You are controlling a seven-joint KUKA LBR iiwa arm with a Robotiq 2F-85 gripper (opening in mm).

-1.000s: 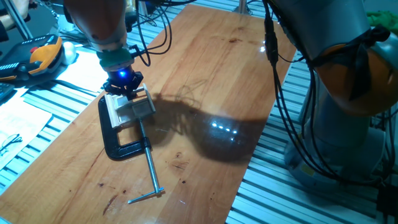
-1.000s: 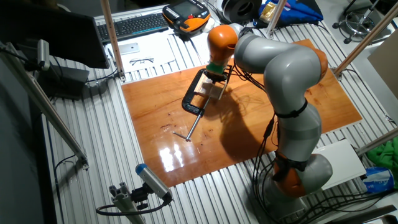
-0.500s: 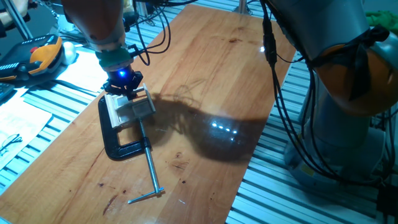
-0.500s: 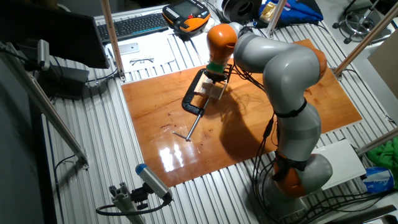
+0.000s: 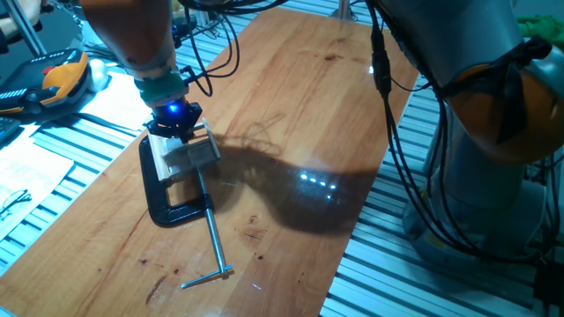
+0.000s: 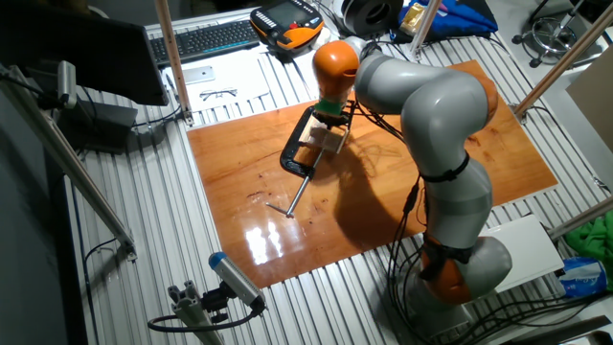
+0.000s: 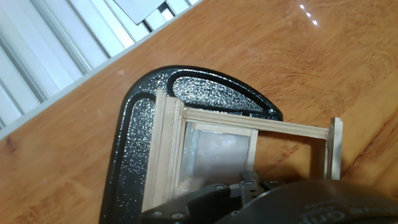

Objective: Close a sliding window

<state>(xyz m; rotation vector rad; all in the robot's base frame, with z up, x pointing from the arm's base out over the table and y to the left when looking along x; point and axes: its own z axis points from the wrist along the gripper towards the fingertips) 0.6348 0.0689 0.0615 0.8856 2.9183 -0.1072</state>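
Note:
The sliding window [image 5: 187,153] is a small beige wooden frame held in a black C-clamp [image 5: 166,204] on the wooden board. In the hand view the pale pane [image 7: 217,154] sits at the frame's left, and the right part [image 7: 291,155] is an open gap showing the board. My gripper [image 5: 175,123] stands right over the window's far edge with its blue light on. In the hand view the fingers [image 7: 249,181] look pressed together at the window's lower rail. From the other side, the gripper [image 6: 330,119] sits above the window [image 6: 332,140].
The clamp's long metal screw [image 5: 212,243] runs toward the board's near edge and ends in a crossbar. Grey slatted metal [image 5: 53,167] surrounds the wooden board [image 5: 308,106]. The robot's base [image 6: 450,268] stands beside the board. A keyboard [image 6: 206,38] and pendant [image 6: 285,24] lie beyond it.
The arm above the gripper has leaned slightly to the left. The gripper stays over the window, and the window and clamp look unmoved.

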